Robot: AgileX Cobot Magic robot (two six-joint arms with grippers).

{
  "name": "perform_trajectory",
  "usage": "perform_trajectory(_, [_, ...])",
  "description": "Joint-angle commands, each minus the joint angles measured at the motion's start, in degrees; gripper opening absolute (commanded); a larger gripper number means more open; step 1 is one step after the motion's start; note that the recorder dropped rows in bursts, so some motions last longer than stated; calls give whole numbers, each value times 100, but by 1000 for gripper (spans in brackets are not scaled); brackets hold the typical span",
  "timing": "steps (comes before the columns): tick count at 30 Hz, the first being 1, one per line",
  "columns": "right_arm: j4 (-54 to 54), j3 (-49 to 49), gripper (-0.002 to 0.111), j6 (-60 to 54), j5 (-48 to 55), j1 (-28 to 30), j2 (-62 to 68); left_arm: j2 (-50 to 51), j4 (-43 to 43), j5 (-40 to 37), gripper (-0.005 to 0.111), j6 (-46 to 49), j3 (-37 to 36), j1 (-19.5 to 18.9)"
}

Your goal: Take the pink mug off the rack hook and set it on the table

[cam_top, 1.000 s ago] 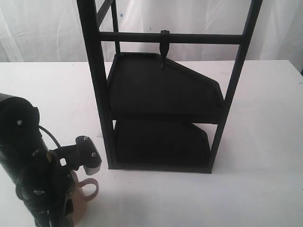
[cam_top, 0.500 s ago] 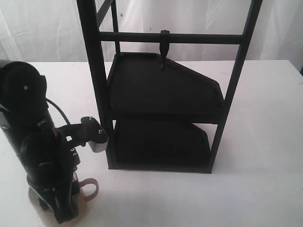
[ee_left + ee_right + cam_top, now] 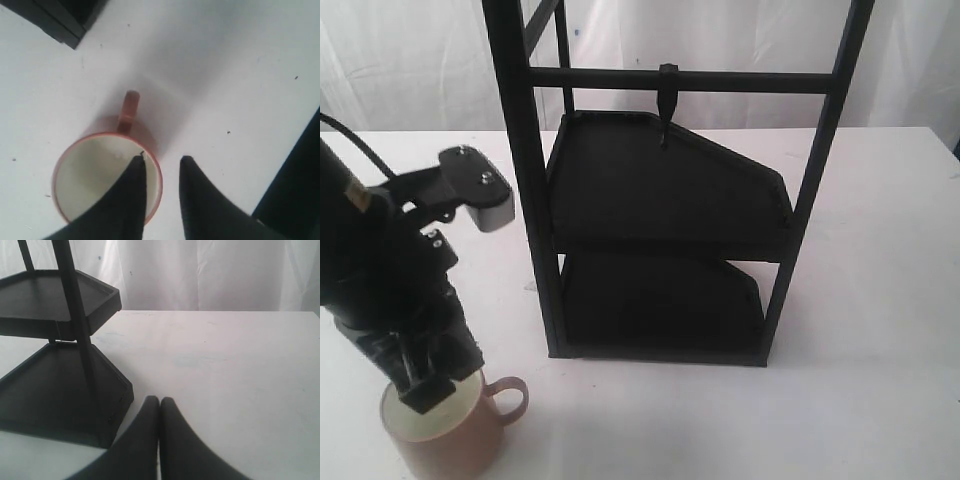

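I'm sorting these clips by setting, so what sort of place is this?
Probably a robot test bench in a lab, not a home kitchen: a plain white table, a white curtain backdrop, and just a black rack and a pink mug staged on it.

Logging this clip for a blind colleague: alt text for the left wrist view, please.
A salmon-pink matte mug with a cream inside stands upright on the plain white table. The open black left gripper hangs over its rim.
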State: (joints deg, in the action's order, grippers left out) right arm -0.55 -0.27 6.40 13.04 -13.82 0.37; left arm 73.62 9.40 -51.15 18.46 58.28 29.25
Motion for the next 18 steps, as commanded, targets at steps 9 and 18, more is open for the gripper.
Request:
perform_trajectory(9, [18,27,0,-10,-30,21,-37,-1488,716,943,0,123,26,7])
perform_trajectory(18, [18,27,0,-10,-30,21,-37,-2491,711,2190,0,83,-712,7])
